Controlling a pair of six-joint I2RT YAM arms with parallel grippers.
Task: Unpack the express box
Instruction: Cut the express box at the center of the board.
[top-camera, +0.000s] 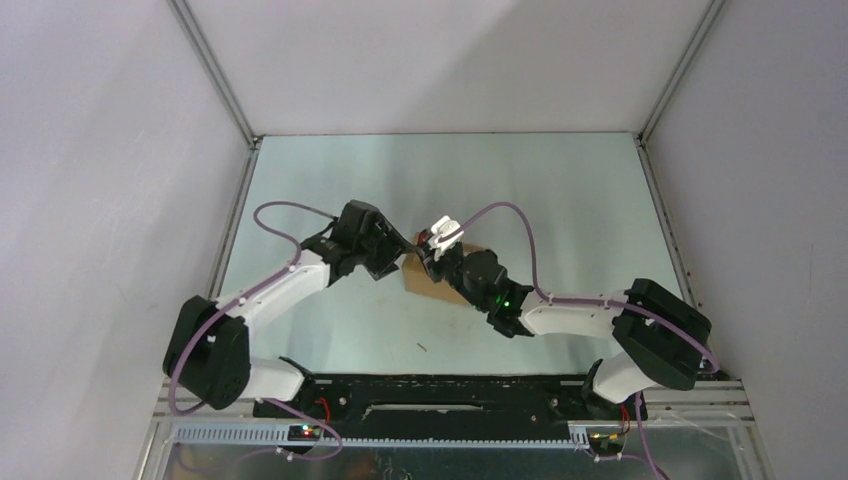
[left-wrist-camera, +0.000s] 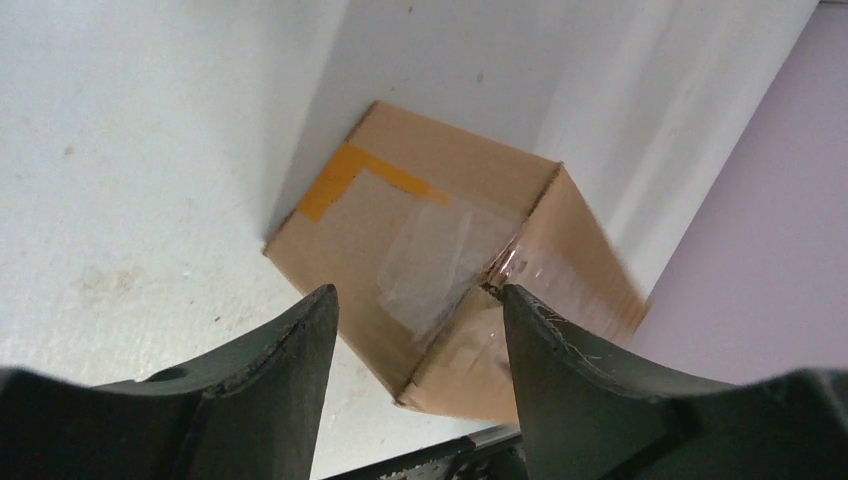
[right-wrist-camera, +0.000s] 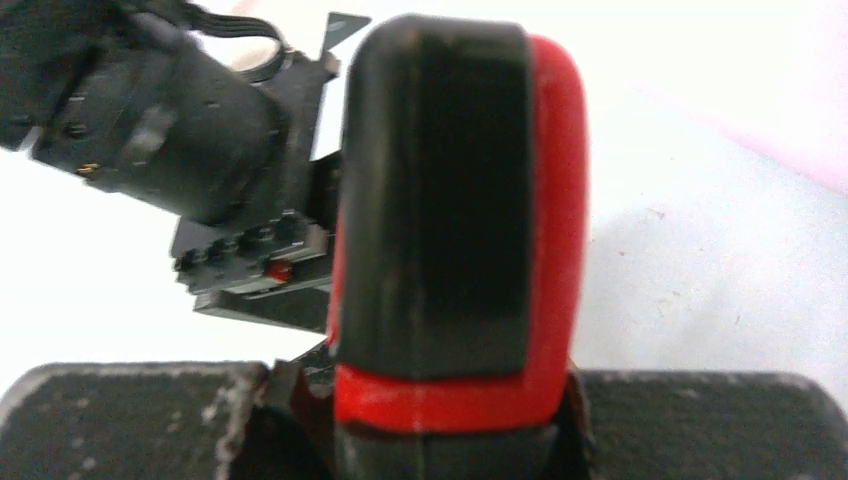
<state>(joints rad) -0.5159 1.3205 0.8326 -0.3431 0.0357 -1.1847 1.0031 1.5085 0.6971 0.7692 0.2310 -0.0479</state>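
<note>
Two robot arms meet over a small brown express box (top-camera: 421, 281) lying near the middle of a pale bench (top-camera: 570, 200), inside an enclosure of white walls (top-camera: 100, 150). The carton rests on the bench between the two wrists and is largely covered by them in the overhead view. The left end effector (top-camera: 388, 262) sits at the box's left side. Its wrist camera shows its dark fingers (left-wrist-camera: 290, 360) standing apart, with the carton in the gap just ahead of them. The tip of one finger is at the taped edge where two faces of the box meet, though whether it presses on the cardboard cannot be told. An orange strip (left-wrist-camera: 345, 180) forms a corner on one face, and a patch of clear tape (left-wrist-camera: 430, 265) crosses the seam. The right end effector (top-camera: 437, 252) hangs over the box's far edge. Its wrist view shows it clamped on a red-and-black utility knife (right-wrist-camera: 450, 220), the handle standing up between the gripping pads and filling most of the frame. Behind the knife, the black housing of the left arm (right-wrist-camera: 150, 120) is close by. Purple cables (top-camera: 275, 215) loop along both arms.
</note>
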